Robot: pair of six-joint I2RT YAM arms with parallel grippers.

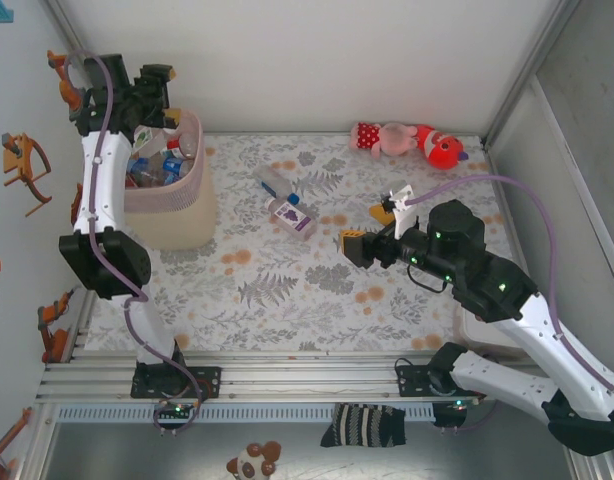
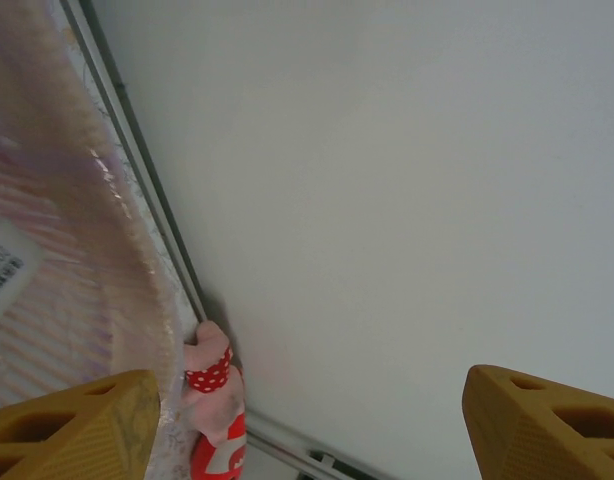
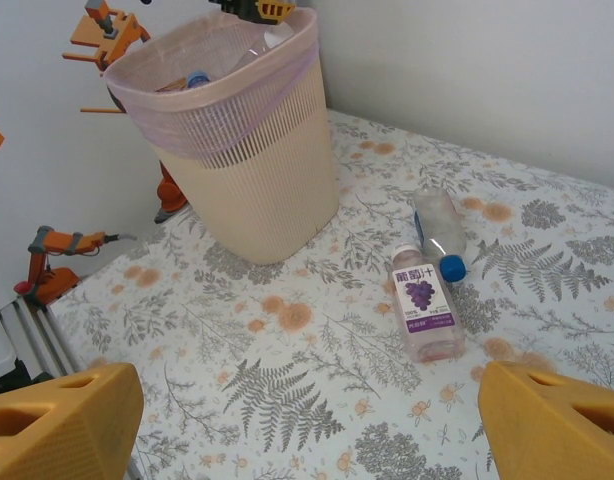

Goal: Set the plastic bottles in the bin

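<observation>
Lying right of the bin [image 1: 187, 215], the grape bottle [image 1: 292, 217] and the clear bottle [image 1: 275, 185] sit close together, a little way in front of the right pincer [image 1: 365, 228]. Its jaws stand wide and hold nothing. The left pincer [image 1: 159, 75] hangs by the bin's far side, wide and empty too. More bottles [image 1: 155, 165] lie inside the bin. The bin is pale pink plastic with rows of little holes. The grape bottle is see-through with a purple label.
</observation>
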